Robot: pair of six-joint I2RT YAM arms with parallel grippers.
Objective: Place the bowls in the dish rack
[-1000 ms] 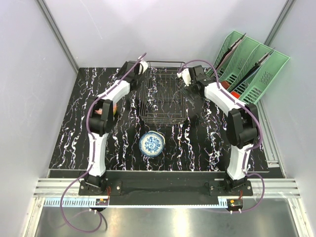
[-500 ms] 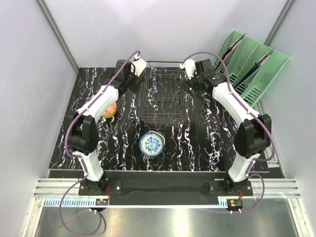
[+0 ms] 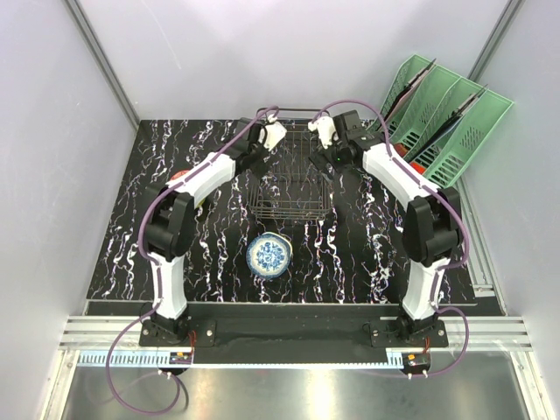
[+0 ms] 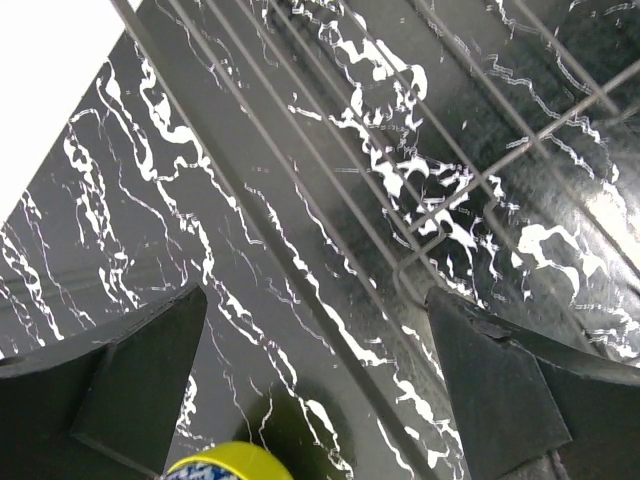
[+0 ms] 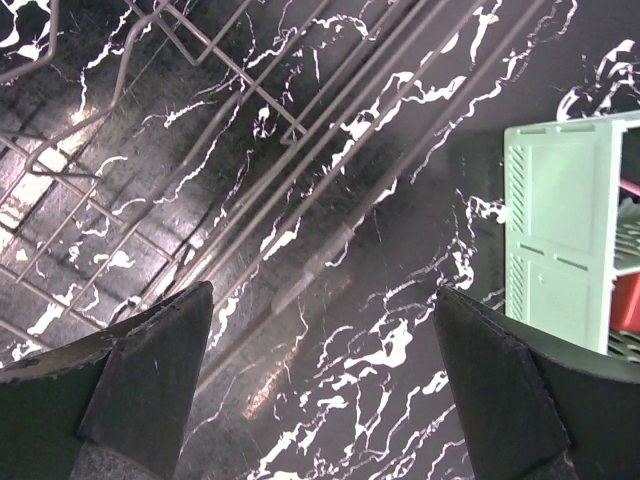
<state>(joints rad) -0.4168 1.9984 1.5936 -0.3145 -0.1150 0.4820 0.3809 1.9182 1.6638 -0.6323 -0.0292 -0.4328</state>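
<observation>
The dish rack (image 3: 290,179) is a dark wire basket at the back middle of the table, with no bowl in it. A white bowl with a blue floral pattern (image 3: 269,255) sits on the table in front of it. Another bowl (image 3: 178,176) is mostly hidden under my left arm; the left wrist view shows a yellow rim (image 4: 225,463) at its bottom edge. My left gripper (image 3: 267,138) (image 4: 315,300) is open and empty at the rack's back left side, with rack wires (image 4: 450,150) beside it. My right gripper (image 3: 325,142) (image 5: 325,295) is open and empty at the rack's back right side.
A mint-green slotted organizer (image 3: 442,118) stands at the back right and shows in the right wrist view (image 5: 560,230). The rack's wires (image 5: 150,120) lie left of the right fingers. Grey walls close in the table on three sides.
My left gripper has swung right, from beside the rack's back left corner to over its left edge. My right gripper has shifted slightly left toward the rack. The floral bowl has not moved.
</observation>
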